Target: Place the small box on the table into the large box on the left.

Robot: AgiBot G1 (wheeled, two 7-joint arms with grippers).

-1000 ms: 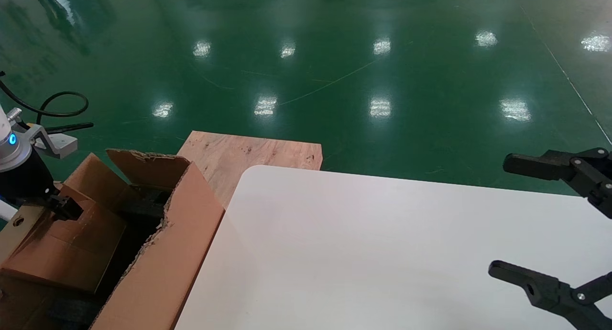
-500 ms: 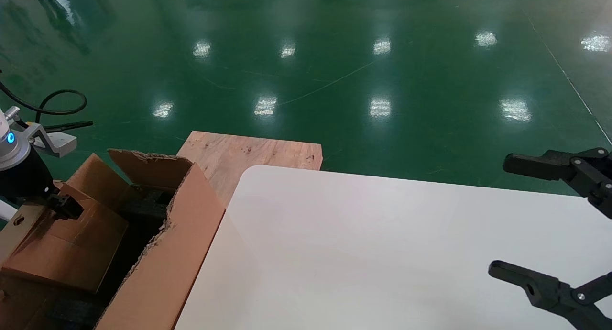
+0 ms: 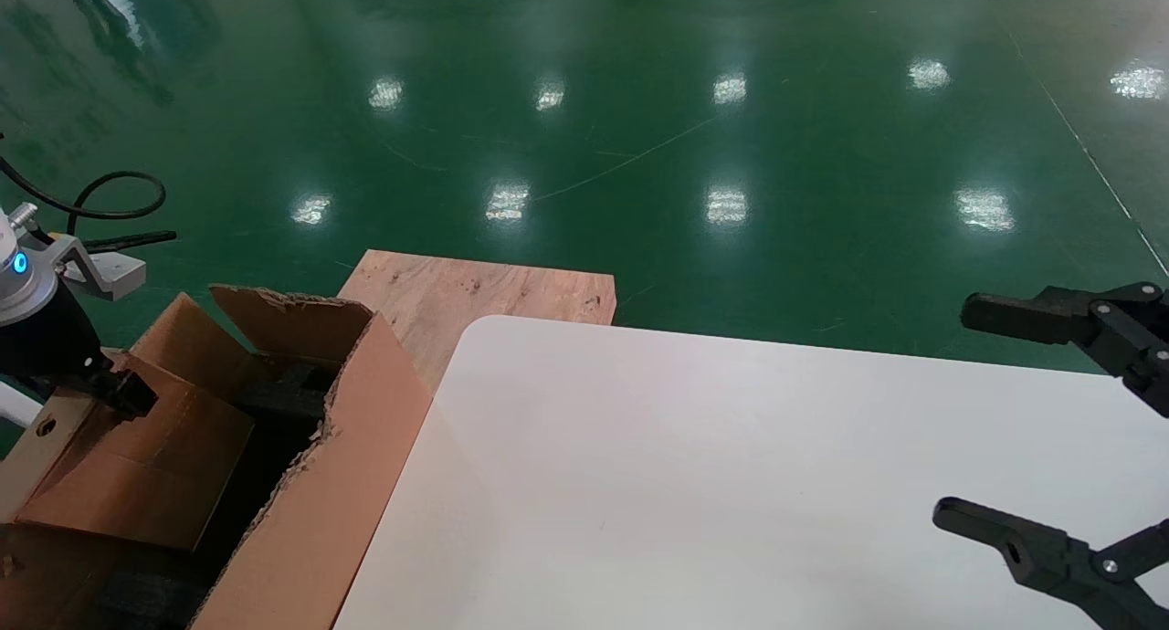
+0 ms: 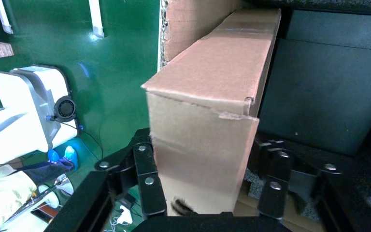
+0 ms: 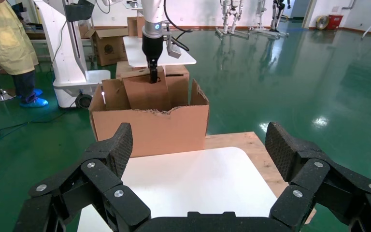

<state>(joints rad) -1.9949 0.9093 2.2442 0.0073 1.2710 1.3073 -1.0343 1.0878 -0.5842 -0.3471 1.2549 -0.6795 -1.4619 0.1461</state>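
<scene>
The small box [image 3: 137, 456] leans tilted inside the large box [image 3: 310, 484], a torn-edged carton left of the white table [image 3: 731, 475]. My left gripper [image 3: 119, 394] is opening on the small box's upper end. The left wrist view shows the small box [image 4: 207, 111] between the black fingers [image 4: 147, 181], with dark foam [image 4: 319, 87] beside it. The right wrist view shows the large box [image 5: 149, 128] past the table [image 5: 188, 179], with the left gripper [image 5: 153, 77] on the small box [image 5: 145, 92]. My right gripper [image 3: 982, 415] hangs open and empty over the table's right side.
A bare plywood board [image 3: 457, 292] lies behind the table's rounded corner. Green shiny floor surrounds everything. In the right wrist view, a white robot base [image 5: 70, 58], a person in yellow [image 5: 9, 43] and more cartons [image 5: 108, 46] stand beyond the large box.
The small box has shifted slightly right and settled lower in the large box, nudging the carton's torn flap right. The right arm has not moved.
</scene>
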